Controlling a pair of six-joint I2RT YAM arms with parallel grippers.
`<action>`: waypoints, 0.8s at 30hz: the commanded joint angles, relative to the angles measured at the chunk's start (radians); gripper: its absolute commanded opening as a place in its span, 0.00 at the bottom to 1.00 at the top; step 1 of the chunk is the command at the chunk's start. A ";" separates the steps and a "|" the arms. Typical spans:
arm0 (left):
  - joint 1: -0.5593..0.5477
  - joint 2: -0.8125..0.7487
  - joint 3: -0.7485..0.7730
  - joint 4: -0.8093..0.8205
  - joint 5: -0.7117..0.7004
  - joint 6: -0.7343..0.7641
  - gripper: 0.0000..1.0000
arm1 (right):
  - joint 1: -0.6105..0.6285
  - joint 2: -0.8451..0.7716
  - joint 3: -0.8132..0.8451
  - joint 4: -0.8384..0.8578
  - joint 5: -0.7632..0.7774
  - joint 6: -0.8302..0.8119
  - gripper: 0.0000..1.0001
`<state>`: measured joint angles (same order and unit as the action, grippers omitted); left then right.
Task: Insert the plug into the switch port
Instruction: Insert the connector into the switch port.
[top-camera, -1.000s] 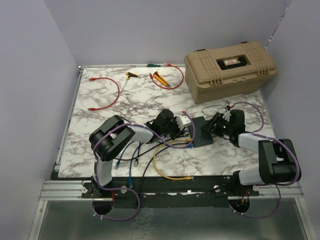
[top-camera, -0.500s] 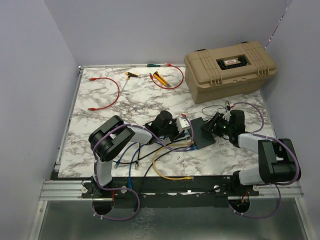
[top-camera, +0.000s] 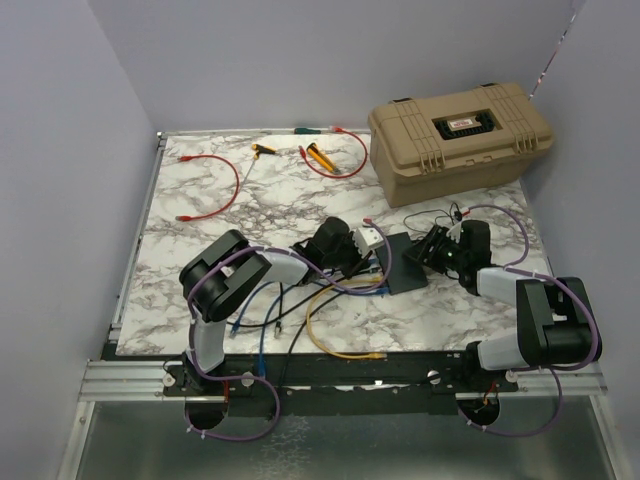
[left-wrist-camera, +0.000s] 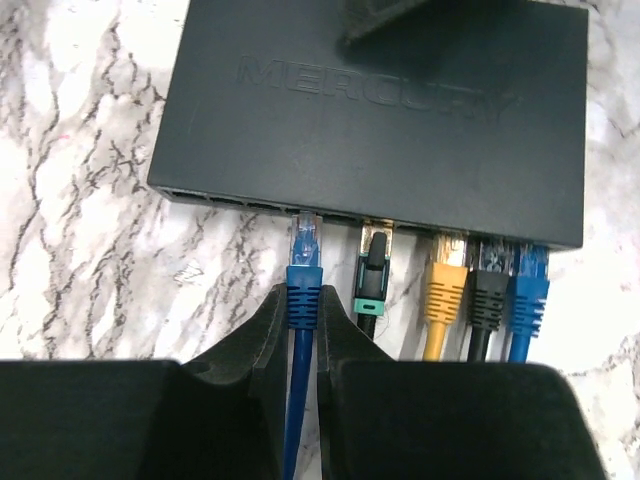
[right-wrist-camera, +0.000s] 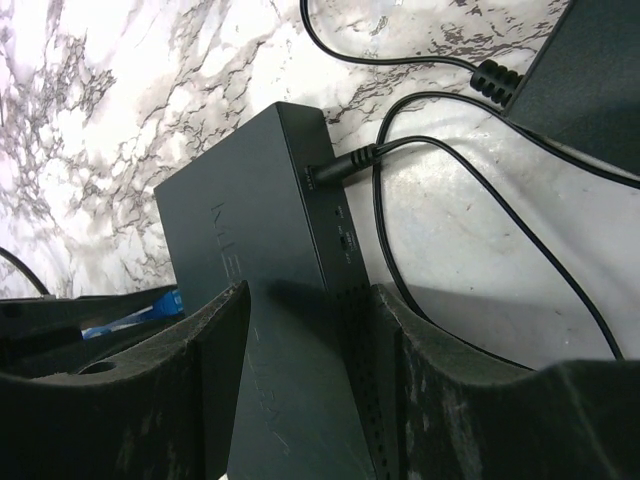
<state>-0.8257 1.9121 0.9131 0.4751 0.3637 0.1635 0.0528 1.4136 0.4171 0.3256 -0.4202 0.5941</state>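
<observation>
While the right claw (right-wrist-camera: 308, 300) clamps the switch (left-wrist-camera: 380, 120), the left claw (left-wrist-camera: 302, 310) pinches the blue plug (left-wrist-camera: 304, 270) at a port (left-wrist-camera: 306, 214).

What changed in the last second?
The left jaws, shut on the blue plug, shifted slightly at the ports of the switch; the loose cables behind them moved a little. The right jaws kept clamping the switch; the tan case stayed put.

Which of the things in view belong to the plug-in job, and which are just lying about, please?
Belonging to the job:
- flat matte dark-grey rectangular switch, held in the right pincer
- clear-tipped blue cable plug, pinched in the left pincer, tip at the port row

Lying about:
- big tan plastic case
- thin red cable loop
- small orange-handled tool
</observation>
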 joint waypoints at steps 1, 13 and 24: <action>-0.002 0.015 0.075 0.085 -0.022 -0.047 0.00 | 0.015 0.014 -0.024 0.013 -0.106 0.037 0.54; -0.004 -0.014 -0.017 0.081 0.141 0.056 0.00 | 0.015 -0.016 -0.037 0.006 -0.024 0.053 0.54; -0.008 0.023 0.024 0.061 0.079 -0.005 0.00 | 0.015 0.021 -0.027 0.021 -0.103 0.050 0.54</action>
<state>-0.8127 1.9186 0.9062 0.4999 0.3996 0.1944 0.0513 1.4101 0.4004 0.3462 -0.4229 0.6300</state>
